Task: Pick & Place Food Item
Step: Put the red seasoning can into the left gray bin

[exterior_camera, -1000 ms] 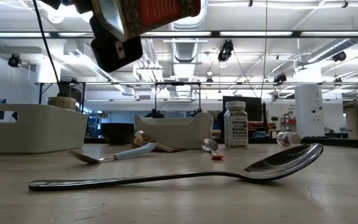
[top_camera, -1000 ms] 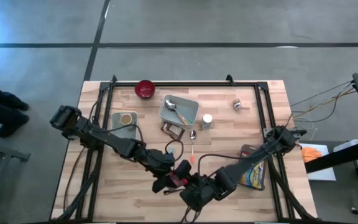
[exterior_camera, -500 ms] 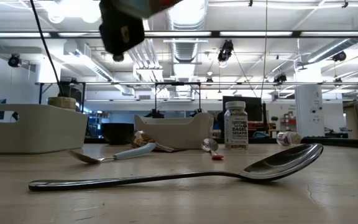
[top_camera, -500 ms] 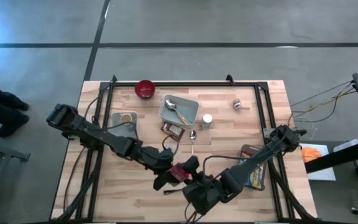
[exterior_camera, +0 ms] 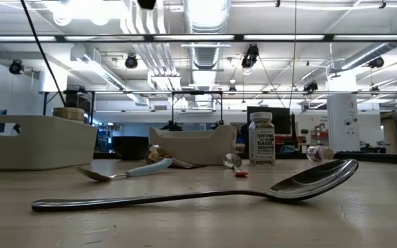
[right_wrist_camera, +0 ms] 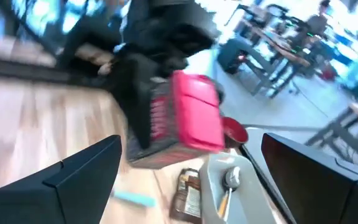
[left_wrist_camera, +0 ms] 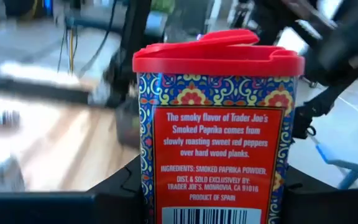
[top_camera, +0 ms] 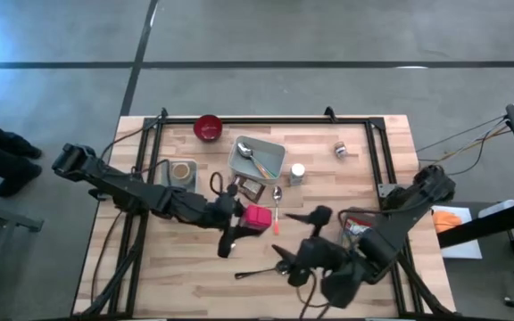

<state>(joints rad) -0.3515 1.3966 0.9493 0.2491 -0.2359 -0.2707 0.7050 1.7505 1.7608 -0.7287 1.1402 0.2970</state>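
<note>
Wooden table (top_camera: 186, 276) carries a grey tray (top_camera: 270, 162), a red bowl (top_camera: 208, 127), a spice jar (top_camera: 297, 174); left gripper (top_camera: 239, 219) over mid-table, jaws clamped on the red-lidded paprika tin (left_wrist_camera: 218, 124), tin held off the surface; right gripper (top_camera: 300, 217) just beside the tin, jaws spread wide, nothing between them; long steel spoon (exterior_camera: 198, 191) lies flat near the front edge.

I am seeing bare board along the table's (top_camera: 159, 285) front-left. A long spoon (top_camera: 261, 269) is lying across the front middle. Farther back, the grey tray (top_camera: 259, 159), a small spoon (top_camera: 277, 205) and a jar (top_camera: 297, 173) are crowding the centre.
</note>
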